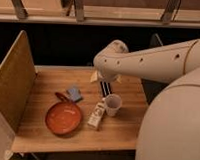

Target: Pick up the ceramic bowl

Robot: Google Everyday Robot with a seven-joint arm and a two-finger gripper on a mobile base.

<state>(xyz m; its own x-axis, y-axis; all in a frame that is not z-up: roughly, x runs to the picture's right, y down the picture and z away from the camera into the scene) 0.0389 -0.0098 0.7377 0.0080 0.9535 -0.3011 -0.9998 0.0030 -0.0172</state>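
The ceramic bowl [64,117] is a wide, shallow orange-red dish with a darker rim, resting on the wooden table [48,90] at its front left. My gripper [106,89] hangs below the white arm over the middle of the table, to the upper right of the bowl and well apart from it. Its pale fingers point down toward the tabletop, just behind the white cup.
A small white cup [112,104] stands right of the bowl. A small tan carton [97,115] lies between the cup and the bowl. A blue-grey object [74,93] sits behind the bowl. A tall board [13,78] walls the table's left side.
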